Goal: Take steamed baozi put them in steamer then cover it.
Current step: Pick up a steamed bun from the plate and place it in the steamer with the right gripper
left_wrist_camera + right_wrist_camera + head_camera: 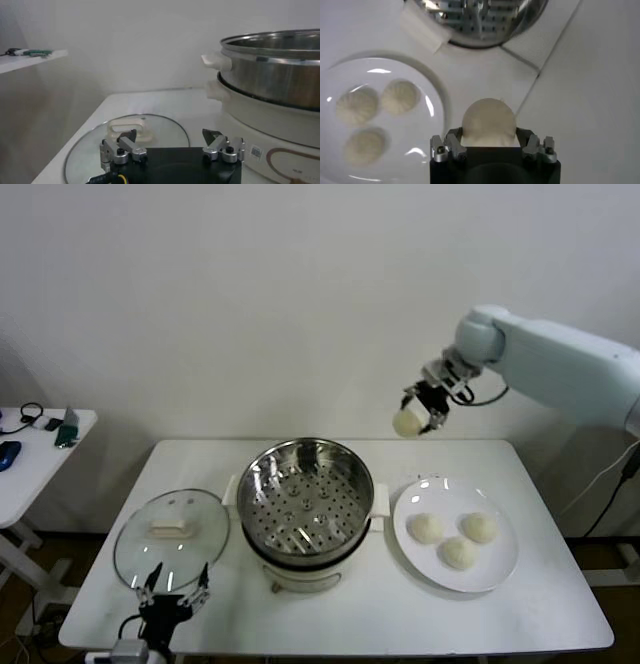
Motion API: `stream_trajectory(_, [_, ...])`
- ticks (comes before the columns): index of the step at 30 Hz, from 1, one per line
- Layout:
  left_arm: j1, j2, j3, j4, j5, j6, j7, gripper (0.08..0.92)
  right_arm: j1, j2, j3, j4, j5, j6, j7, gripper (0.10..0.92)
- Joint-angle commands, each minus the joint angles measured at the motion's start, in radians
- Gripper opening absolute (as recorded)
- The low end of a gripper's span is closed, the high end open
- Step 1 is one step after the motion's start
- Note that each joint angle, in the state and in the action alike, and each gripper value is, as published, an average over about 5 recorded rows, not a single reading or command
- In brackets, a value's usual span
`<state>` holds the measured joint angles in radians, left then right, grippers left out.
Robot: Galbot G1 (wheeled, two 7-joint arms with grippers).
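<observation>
My right gripper (418, 420) hangs high above the table's far right, shut on one cream-white baozi (407, 423), which fills the space between its jaws in the right wrist view (488, 122). Three more baozi (458, 553) lie on the white plate (500, 568). The steel steamer (305, 489) stands at the table's centre, its perforated floor bare. The glass cover (171, 536) lies flat to its left. My left gripper (172, 595) waits open at the table's near left edge, just in front of the cover (125, 145).
A small side table (30, 446) with cables and small items stands far left. A white wall runs behind the table. The steamer's white pot base (260, 125) rises close beside my left gripper.
</observation>
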<state>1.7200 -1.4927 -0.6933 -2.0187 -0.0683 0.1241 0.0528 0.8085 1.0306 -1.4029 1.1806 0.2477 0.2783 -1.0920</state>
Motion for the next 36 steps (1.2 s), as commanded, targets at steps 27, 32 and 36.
stream_trajectory(27, [0.018, 0.003, -0.003, 0.003, 0.018, -0.032, -0.006, 0.823, -0.336, 0.435, 0.002, -0.228, -0.405, 0.256, 0.124, 0.712])
stream_trajectory(32, [0.018, 0.002, -0.001, 0.005, 0.019, -0.034, -0.006, 0.823, -0.342, 0.441, 0.003, -0.248, -0.412, 0.258, 0.117, 0.712])
stream_trajectory(36, [0.022, 0.0, 0.0, 0.005, 0.019, -0.037, -0.006, 0.823, -0.329, 0.438, 0.001, -0.248, -0.387, 0.266, 0.114, 0.737])
